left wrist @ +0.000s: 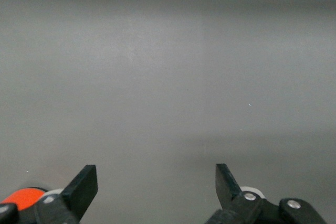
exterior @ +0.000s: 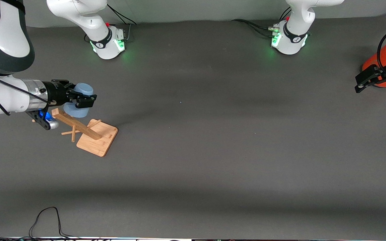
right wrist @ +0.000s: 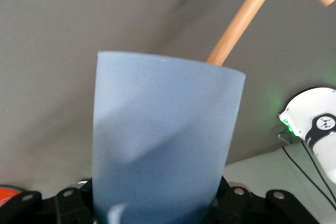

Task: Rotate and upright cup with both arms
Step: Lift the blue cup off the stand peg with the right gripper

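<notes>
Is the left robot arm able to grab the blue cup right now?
Probably not yet. The left gripper is open beside the orange canister at its own end of the table, while the right gripper holds the cup at the other end.

A plain light blue cup (exterior: 79, 104) sits in the black right gripper (exterior: 85, 99) above a pale wooden stand (exterior: 94, 134) on the dark grey table (exterior: 213, 134), while an orange canister (exterior: 379, 60) shows by the black left gripper (exterior: 364, 83).
</notes>
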`<state>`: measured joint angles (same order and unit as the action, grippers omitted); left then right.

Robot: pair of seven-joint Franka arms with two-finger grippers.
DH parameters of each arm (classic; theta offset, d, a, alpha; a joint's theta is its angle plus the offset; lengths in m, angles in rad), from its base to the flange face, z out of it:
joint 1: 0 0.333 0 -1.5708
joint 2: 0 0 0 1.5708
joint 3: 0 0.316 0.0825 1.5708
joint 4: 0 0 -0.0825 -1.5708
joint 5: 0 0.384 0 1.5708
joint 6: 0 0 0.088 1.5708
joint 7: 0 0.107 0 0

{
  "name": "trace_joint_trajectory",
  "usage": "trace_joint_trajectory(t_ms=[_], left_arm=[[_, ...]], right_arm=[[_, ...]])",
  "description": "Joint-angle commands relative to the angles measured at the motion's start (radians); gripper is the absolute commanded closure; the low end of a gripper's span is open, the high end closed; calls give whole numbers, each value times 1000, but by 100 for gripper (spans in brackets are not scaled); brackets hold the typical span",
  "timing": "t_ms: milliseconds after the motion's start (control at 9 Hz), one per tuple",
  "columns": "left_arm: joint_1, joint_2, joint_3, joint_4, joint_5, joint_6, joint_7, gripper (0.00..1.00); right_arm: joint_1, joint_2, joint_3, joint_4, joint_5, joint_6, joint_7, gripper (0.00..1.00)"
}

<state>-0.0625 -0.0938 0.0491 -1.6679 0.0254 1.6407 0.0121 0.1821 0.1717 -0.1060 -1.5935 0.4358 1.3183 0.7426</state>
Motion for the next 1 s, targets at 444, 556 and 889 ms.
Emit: trace_joint_trajectory(t_ms=[444, 556, 889], left_arm=[[-2, -7, 8, -9, 10, 2, 14, 0], [-2, -6, 8, -9, 10, -1, 14, 0], [13, -11, 11, -9, 10, -1, 16, 0]], right_arm=[[227, -29, 3, 99, 93, 80, 153, 100], [306, 15, 2, 130, 81, 141, 153, 100], [503, 219, 2, 245, -59, 338, 214, 100]])
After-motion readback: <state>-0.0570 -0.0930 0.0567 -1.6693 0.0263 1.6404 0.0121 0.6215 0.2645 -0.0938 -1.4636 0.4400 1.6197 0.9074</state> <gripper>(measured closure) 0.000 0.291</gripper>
